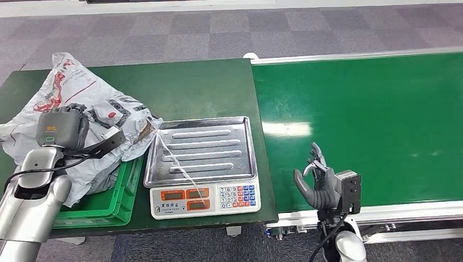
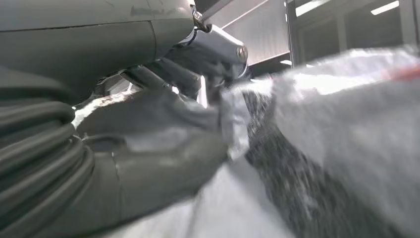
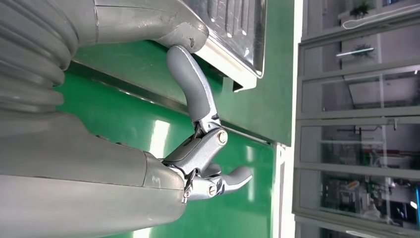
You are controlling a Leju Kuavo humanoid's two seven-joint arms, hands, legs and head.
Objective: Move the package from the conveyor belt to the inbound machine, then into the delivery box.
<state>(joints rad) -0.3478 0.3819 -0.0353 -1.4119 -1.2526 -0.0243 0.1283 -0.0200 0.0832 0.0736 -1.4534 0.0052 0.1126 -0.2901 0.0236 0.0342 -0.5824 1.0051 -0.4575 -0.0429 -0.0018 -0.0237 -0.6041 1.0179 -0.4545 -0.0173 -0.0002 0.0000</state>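
Your left robot hand [image 1: 65, 128] grips the package [image 1: 104, 117], which sags over the green delivery box [image 1: 112, 204] beside the scale [image 1: 203, 161]. Your right robot hand [image 1: 319, 183] hangs open, holding nothing, over the conveyor belt [image 1: 371, 120]. This looks like the last step: lower, then release.

The left hand [image 1: 61, 128] lies on the crumpled grey package [image 1: 104, 112], so its fingers are hidden in the head view. The package covers most of the green delivery box [image 1: 104, 204] at the bench's front left corner. In the left wrist view the package [image 2: 346, 129] is blurred and its print cannot be read. The figures on the scale's [image 1: 205, 199] orange displays are too small to read. The conveyor belt [image 1: 371, 125] is cut off by the picture's right edge.
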